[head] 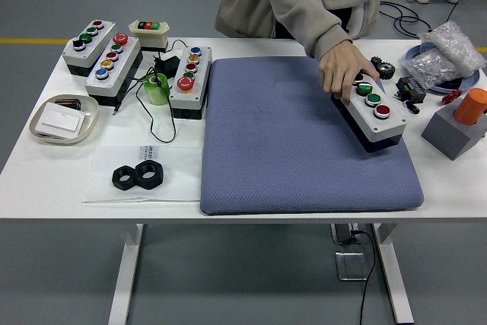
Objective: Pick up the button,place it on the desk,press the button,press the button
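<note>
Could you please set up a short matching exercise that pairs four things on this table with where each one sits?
Things:
1. button box
2. black nuts
3. orange cylinder
4. green tape roll

Places:
A. on the grey block at the table's right edge
B. left of the blue mat, between two other button boxes
C. on the mat's right part, under the person's hand
D. on the paper sheet near the table's front left

Pairs: 1-C, 2-D, 3-A, 4-B
</note>
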You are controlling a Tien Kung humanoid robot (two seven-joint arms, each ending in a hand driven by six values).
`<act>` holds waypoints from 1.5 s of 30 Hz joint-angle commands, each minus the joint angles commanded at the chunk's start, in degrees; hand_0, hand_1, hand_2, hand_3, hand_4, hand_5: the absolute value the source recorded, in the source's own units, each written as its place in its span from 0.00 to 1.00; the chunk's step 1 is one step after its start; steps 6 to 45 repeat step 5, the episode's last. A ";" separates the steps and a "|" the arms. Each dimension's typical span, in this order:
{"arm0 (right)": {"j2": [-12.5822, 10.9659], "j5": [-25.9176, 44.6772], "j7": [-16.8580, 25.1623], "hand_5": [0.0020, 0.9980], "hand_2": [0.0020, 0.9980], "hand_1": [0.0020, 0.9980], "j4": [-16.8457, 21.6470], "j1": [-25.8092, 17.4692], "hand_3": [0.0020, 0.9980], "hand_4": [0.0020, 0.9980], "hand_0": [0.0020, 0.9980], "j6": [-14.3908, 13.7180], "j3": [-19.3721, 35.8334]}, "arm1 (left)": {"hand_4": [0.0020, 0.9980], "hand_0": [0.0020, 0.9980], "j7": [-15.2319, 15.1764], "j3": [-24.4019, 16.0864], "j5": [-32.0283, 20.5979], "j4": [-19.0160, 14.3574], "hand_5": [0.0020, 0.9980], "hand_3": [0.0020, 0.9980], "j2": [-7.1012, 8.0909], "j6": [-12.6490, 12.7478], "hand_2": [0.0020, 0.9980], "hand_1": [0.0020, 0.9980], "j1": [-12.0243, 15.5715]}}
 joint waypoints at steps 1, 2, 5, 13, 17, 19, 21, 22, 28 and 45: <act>-0.01 -0.05 -0.04 0.55 0.90 0.85 -0.01 0.01 0.89 0.60 0.96 0.00 -0.18 | 0.67 0.68 0.03 -0.03 0.08 -0.01 1.00 0.78 0.01 -0.01 0.74 0.65 0.03; 0.08 -0.12 -0.07 0.55 0.90 0.85 -0.01 -0.02 0.89 0.60 0.96 -0.08 -0.39 | 0.67 0.68 0.08 -0.10 0.25 -0.02 1.00 0.78 0.03 -0.04 0.74 0.65 0.13; 0.22 -0.22 -0.13 0.55 0.90 0.85 -0.04 -0.07 0.89 0.60 0.96 -0.19 -0.52 | 0.67 0.68 0.09 -0.16 0.38 -0.03 1.00 0.78 0.05 -0.05 0.74 0.65 0.29; 0.22 -0.22 -0.13 0.55 0.90 0.85 -0.04 -0.07 0.89 0.60 0.96 -0.19 -0.52 | 0.67 0.68 0.09 -0.16 0.38 -0.03 1.00 0.78 0.05 -0.05 0.74 0.65 0.29; 0.22 -0.22 -0.13 0.55 0.90 0.85 -0.04 -0.07 0.89 0.60 0.96 -0.19 -0.52 | 0.67 0.68 0.09 -0.16 0.38 -0.03 1.00 0.78 0.05 -0.05 0.74 0.65 0.29; 0.22 -0.22 -0.13 0.55 0.90 0.85 -0.04 -0.07 0.89 0.60 0.96 -0.19 -0.52 | 0.67 0.68 0.09 -0.16 0.38 -0.03 1.00 0.78 0.05 -0.05 0.74 0.65 0.29; 0.22 -0.22 -0.13 0.55 0.90 0.85 -0.04 -0.07 0.89 0.60 0.96 -0.19 -0.52 | 0.67 0.68 0.09 -0.16 0.38 -0.03 1.00 0.78 0.05 -0.05 0.74 0.65 0.29; 0.22 -0.22 -0.13 0.55 0.90 0.85 -0.04 -0.07 0.89 0.60 0.96 -0.19 -0.52 | 0.67 0.68 0.09 -0.16 0.38 -0.03 1.00 0.78 0.05 -0.05 0.74 0.65 0.29; 0.22 -0.22 -0.13 0.55 0.90 0.85 -0.04 -0.07 0.89 0.60 0.96 -0.19 -0.52 | 0.67 0.68 0.09 -0.16 0.38 -0.03 1.00 0.78 0.05 -0.05 0.74 0.65 0.29; 0.22 -0.22 -0.13 0.55 0.90 0.85 -0.04 -0.07 0.89 0.60 0.96 -0.19 -0.52 | 0.67 0.68 0.09 -0.16 0.38 -0.03 1.00 0.78 0.05 -0.05 0.74 0.65 0.29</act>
